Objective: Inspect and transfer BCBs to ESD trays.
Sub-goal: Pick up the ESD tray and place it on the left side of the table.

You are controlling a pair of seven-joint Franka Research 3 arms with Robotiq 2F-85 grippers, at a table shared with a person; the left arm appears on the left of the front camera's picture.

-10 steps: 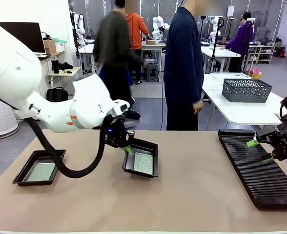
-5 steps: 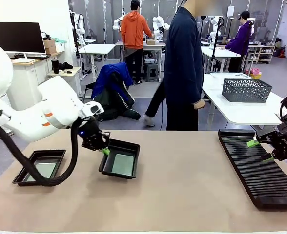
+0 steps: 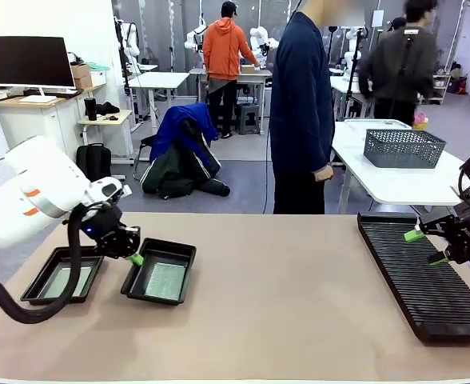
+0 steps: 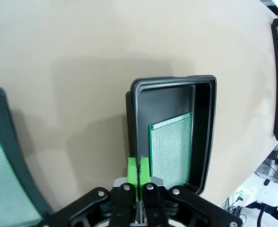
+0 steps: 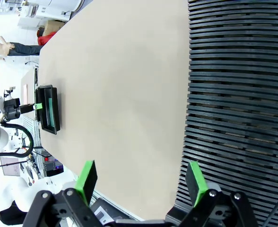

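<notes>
The wide tan table [image 3: 299, 304] holds everything. At its 3 o'clock side lies a long black ribbed plastic rack [image 3: 423, 276]. Over the rack hangs the right gripper [image 3: 425, 246], its green pads spread wide apart with nothing between them. At the 9 o'clock side sit two shallow black plastic trays. The left tray [image 3: 63, 274] lies flat with a thin pale green board [image 3: 65, 281] inside. Just beside it, the second tray [image 3: 159, 272] holds another green dotted board [image 4: 169, 144]. The left gripper [image 4: 139, 171] is clenched on this second tray's left rim.
</notes>
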